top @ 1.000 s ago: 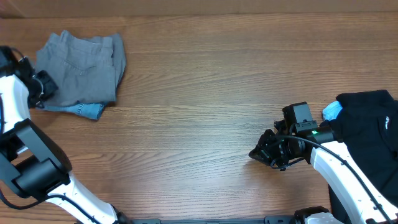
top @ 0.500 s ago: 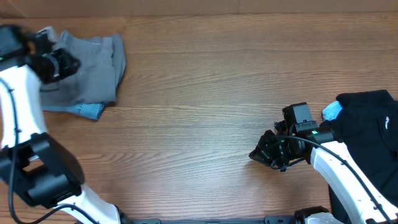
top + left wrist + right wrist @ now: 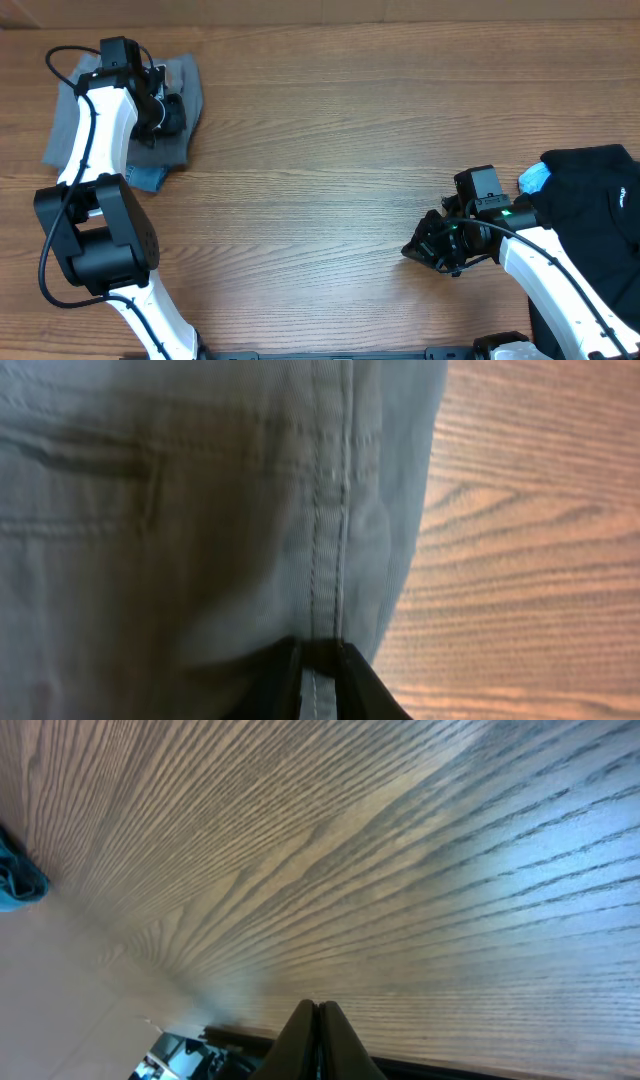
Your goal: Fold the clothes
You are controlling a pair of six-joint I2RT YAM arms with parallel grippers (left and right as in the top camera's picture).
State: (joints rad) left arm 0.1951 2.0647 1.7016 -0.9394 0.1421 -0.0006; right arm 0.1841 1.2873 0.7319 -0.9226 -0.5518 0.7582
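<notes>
The grey shorts [image 3: 70, 120] lie at the table's far left, with the light-blue denim shorts [image 3: 148, 178] showing from under their near edge. My left gripper [image 3: 165, 112] is above the right part of the grey shorts. In the left wrist view its jaws [image 3: 318, 682] are nearly closed, with a seam of the grey shorts [image 3: 200, 510] beneath them. The black garment [image 3: 590, 210] lies at the right edge. My right gripper [image 3: 415, 248] is shut and empty just above bare wood, left of the black garment; its closed fingers [image 3: 318, 1020] show in the right wrist view.
A small light-blue item [image 3: 533, 178] sits at the black garment's top left edge and shows in the right wrist view [image 3: 15, 880]. The wooden table [image 3: 320, 150] stretches between the two piles. Its near edge [image 3: 450, 1065] is close to my right gripper.
My left arm has swung from the left side of the grey shorts across to their right part. The right arm has not moved.
</notes>
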